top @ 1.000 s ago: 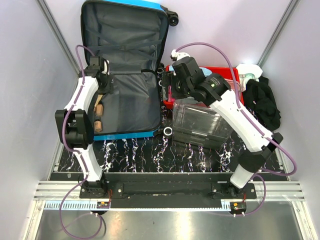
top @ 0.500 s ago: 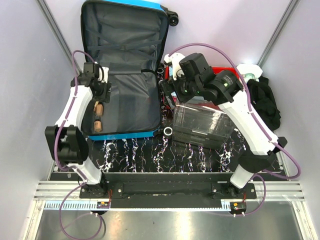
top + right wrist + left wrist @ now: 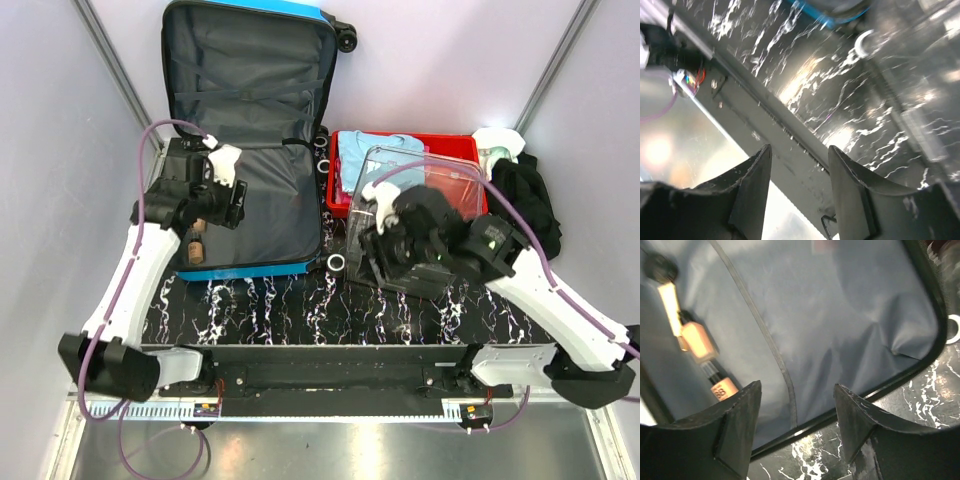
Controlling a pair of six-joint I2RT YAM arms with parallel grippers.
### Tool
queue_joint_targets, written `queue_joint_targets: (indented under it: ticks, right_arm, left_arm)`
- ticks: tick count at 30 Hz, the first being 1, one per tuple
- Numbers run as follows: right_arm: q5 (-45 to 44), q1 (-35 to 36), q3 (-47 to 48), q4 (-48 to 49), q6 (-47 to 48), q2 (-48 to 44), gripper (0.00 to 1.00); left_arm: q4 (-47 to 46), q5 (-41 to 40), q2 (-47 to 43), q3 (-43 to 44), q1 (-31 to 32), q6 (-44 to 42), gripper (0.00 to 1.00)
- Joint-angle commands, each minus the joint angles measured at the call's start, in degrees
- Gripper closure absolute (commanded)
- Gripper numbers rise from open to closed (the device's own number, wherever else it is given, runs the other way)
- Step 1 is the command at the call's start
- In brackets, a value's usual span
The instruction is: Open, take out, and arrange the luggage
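the luggage (image 3: 262, 205) lies open on the marble table (image 3: 300, 310), lid propped up behind it, grey lining showing. left gripper (image 3: 796, 407) hovers over the luggage's near left corner, jaws spread wide, nothing in them. small bottles (image 3: 700, 340) sit inside the luggage's left edge. right gripper (image 3: 799, 165), also gaping and empty, hangs right of the luggage by the clear bin (image 3: 452, 200).

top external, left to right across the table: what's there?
luggage → red tray → black garment. The clear bin is left out because it overlaps the tray.
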State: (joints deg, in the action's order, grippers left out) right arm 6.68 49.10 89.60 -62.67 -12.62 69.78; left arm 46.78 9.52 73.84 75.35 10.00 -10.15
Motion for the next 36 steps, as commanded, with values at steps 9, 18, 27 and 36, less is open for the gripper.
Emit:
queue_joint_targets:
  ticks: [9, 18, 27, 36]
  right_arm:
    - [-51.4, 30.1, -17.9, 5.1, -6.1, 5.4, 0.49]
    - [-73.6, 37.2, -20.0, -5.2, -6.3, 26.4, 0.55]
    - [-78.0, 32.7, -23.1, -10.8, -12.3, 34.3, 0.53]
    - [-77.8, 26.7, -27.2, 0.1, -0.7, 33.7, 0.56]
  left_arm:
    - [-0.1, 2.3, -12.0, -2.5, 1.0, -1.0, 0.35]
    - [-0.5, 2.0, -16.8, -4.8, 1.1, -2.3, 0.34]
    - [-1.2, 4.3, -16.8, -6.1, 1.0, -2.7, 0.33]
    - [-1.2, 5.8, -15.1, -4.7, 1.1, -2.3, 0.33]
